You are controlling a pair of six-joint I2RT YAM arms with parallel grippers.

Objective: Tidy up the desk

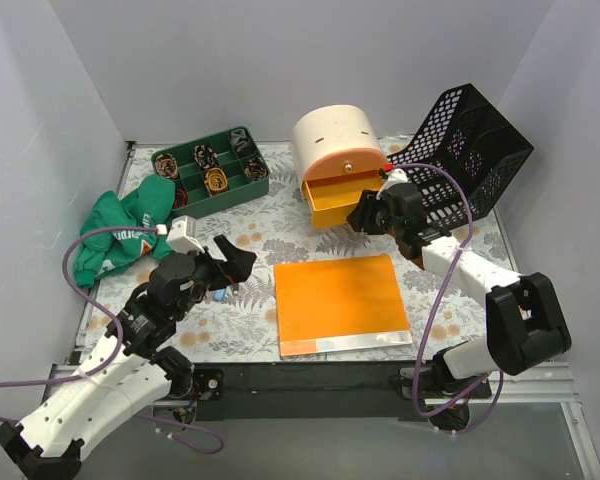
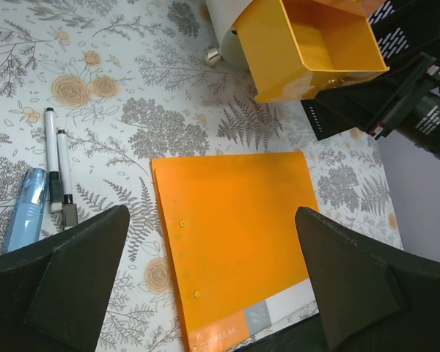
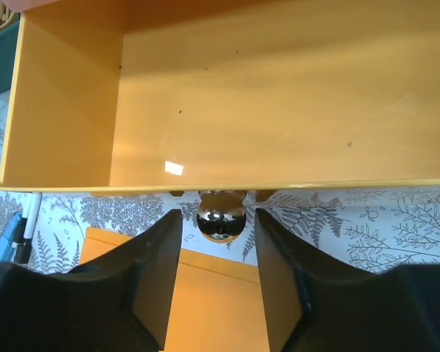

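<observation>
The desk (image 1: 280,235) has a pale fern-and-flower print. My left gripper (image 1: 236,262) hovers open and empty over its left middle; in the left wrist view (image 2: 213,282) its wide jaws frame an orange folder (image 2: 235,235). My right gripper (image 1: 365,215) is at the front of the open orange drawer (image 1: 332,200) of a cream round-topped box (image 1: 338,145). In the right wrist view (image 3: 218,242) its fingers (image 3: 154,271) stand either side of the drawer's shiny round knob (image 3: 220,216), with a small gap on each side. The drawer (image 3: 264,95) is empty inside.
The orange folder (image 1: 340,300) lies front centre. Two white markers (image 2: 57,165) and a blue tube (image 2: 26,209) lie left of it. A green compartment tray (image 1: 212,170) is back left, a green cloth (image 1: 125,225) at the left edge, a tilted black mesh basket (image 1: 470,150) back right.
</observation>
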